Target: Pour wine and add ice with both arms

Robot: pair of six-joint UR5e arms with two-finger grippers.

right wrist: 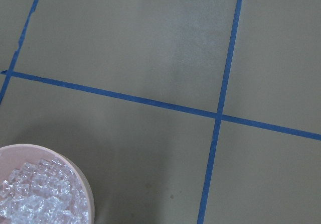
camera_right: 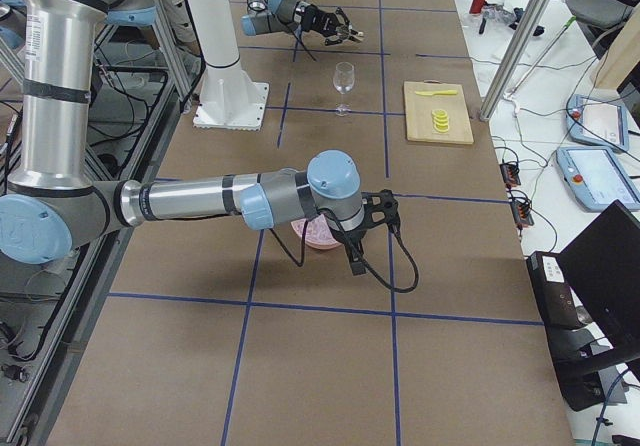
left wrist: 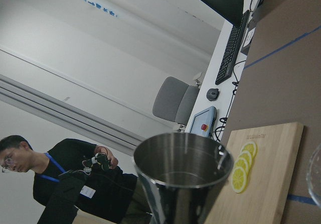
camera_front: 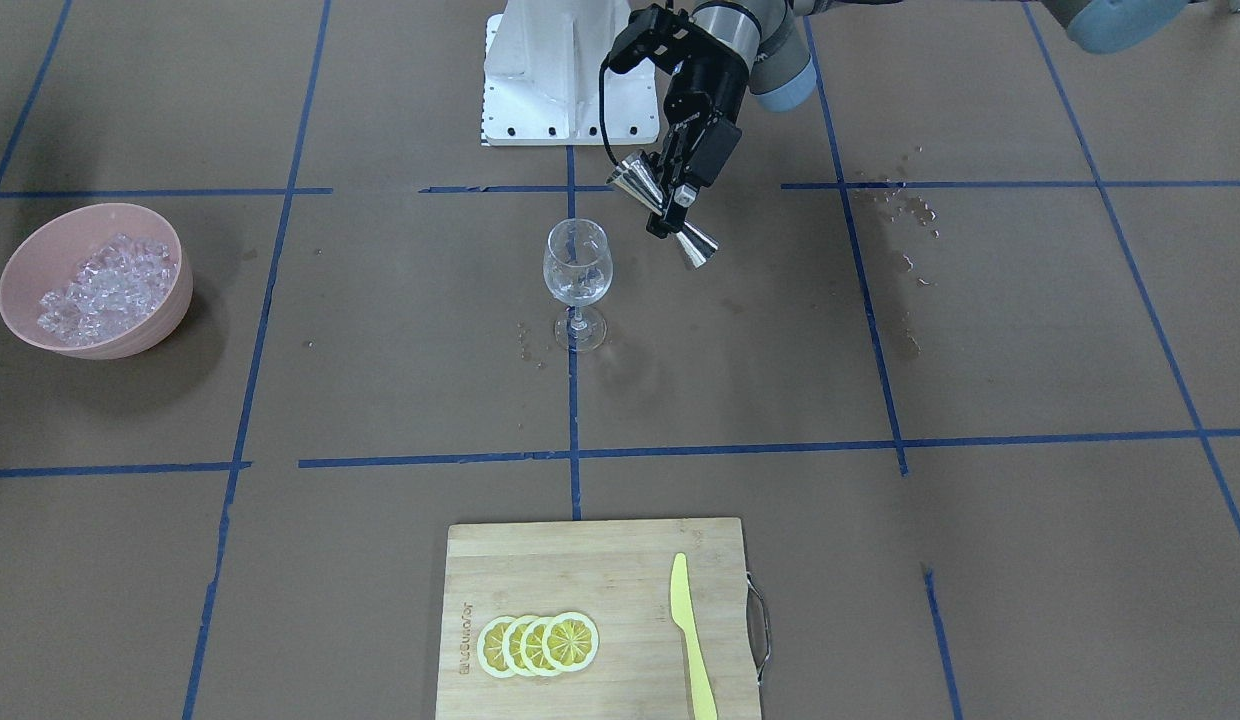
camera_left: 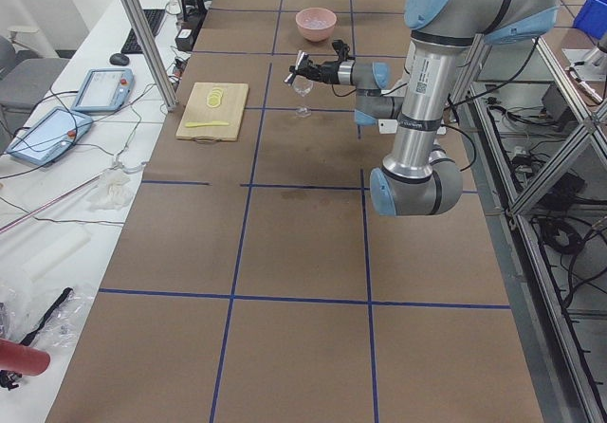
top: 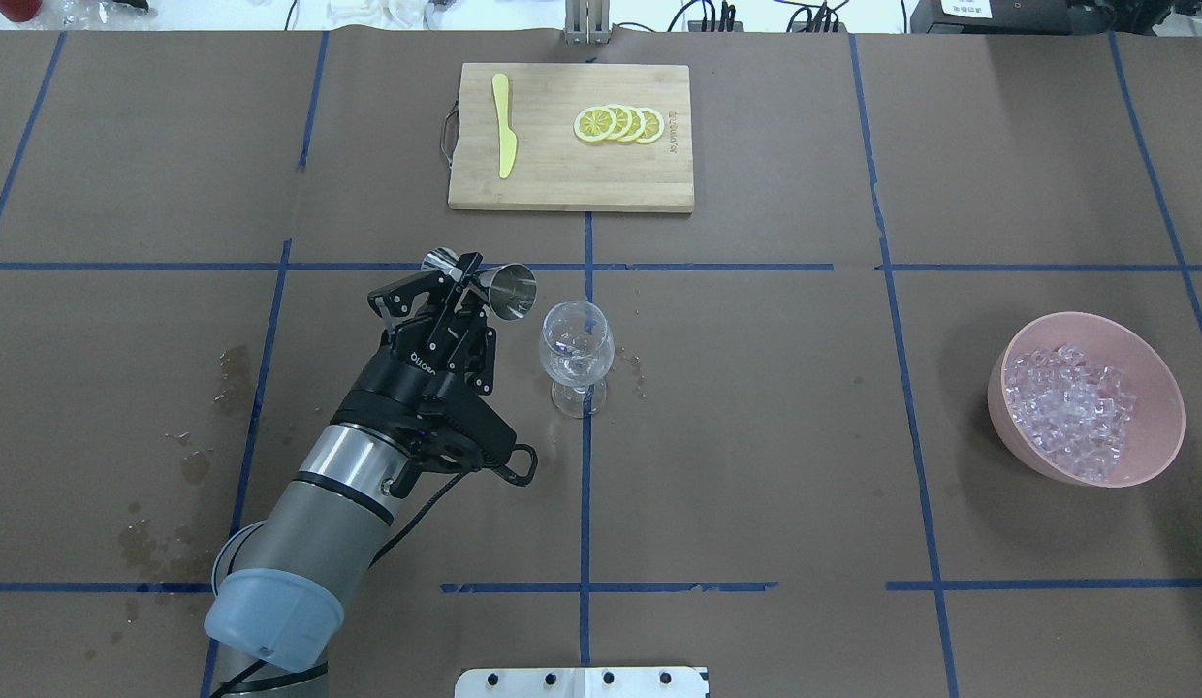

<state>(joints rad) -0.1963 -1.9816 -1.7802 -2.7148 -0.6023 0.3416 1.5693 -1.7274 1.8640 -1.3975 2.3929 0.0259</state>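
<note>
Left claw, left of centre in overhead frame: clenched on steel jigger, tipped sideways, mouth near rim of upright wine glass. Wine: not discernible. Ice: heaped in pink bowl, right of frame, well apart from glass. Right claw: near bowl in right side view; released or clenched, impossible to tell.

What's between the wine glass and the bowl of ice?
Overhead view: bare table between wine glass and bowl of ice, just droplets and one blue tape line.
</note>
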